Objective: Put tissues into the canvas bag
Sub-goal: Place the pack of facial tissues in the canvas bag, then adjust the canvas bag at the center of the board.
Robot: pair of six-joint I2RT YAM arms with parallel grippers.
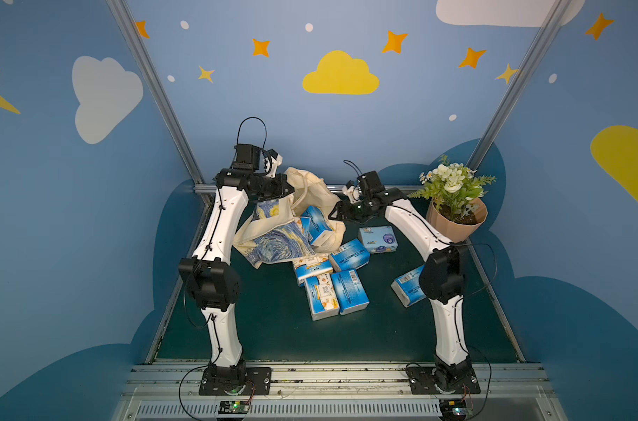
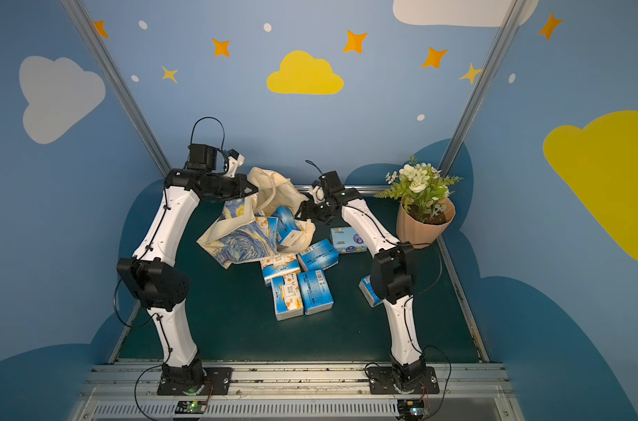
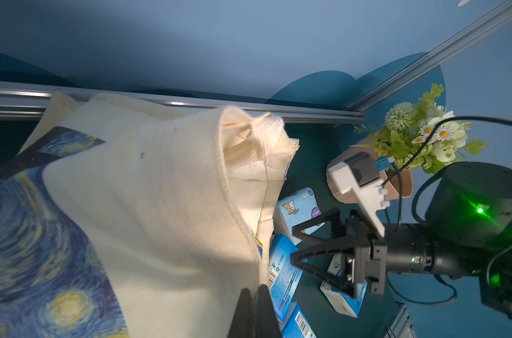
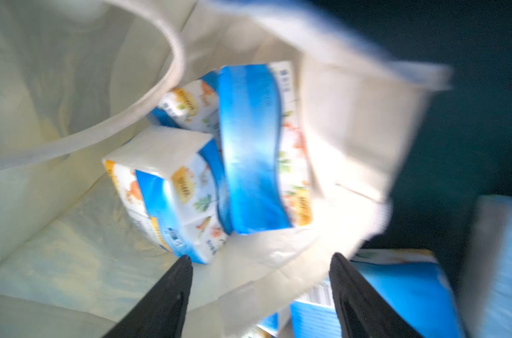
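The canvas bag lies at the back middle of the table with its mouth held up. My left gripper is shut on the cloth rim of the bag; in a top view this gripper is at the bag's back left. Two or three tissues in blue-and-white wrap lie inside the bag. My right gripper stands open just above the bag's mouth with nothing between its fingers; in a top view it is at the bag's right edge. Several more tissues lie on the table.
A paler pack lies right of the bag and one pack sits beside my right arm's elbow. A beige flowerpot with white flowers stands at the back right. A metal rail runs along the back edge.
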